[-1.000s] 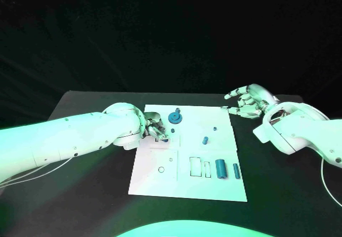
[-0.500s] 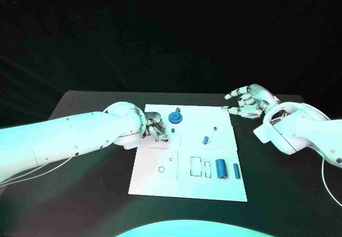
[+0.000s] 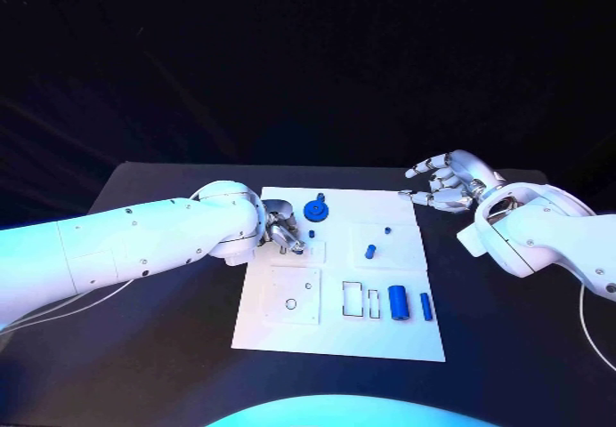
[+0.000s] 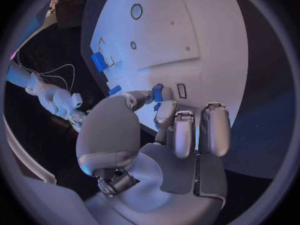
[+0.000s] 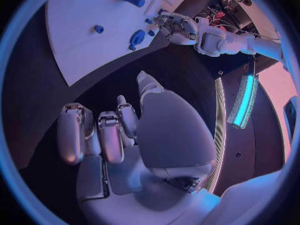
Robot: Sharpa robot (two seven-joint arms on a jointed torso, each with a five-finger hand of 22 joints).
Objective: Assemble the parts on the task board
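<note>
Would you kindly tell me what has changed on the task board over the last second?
Very little. The left hand remains at the board's left edge, its fingers on a small blue part, shifting only slightly. The right hand stays hovering, holding nothing, beyond the task board's far right corner. The other blue parts have not moved.

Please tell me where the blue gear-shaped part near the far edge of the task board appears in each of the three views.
Head view: the blue gear-shaped part stands near the task board's far edge, just beside the left hand.
Left wrist view: I cannot make it out there.
Right wrist view: the same part sits near the board's edge, close to the left hand.
Shared landmark: the left hand.
</note>
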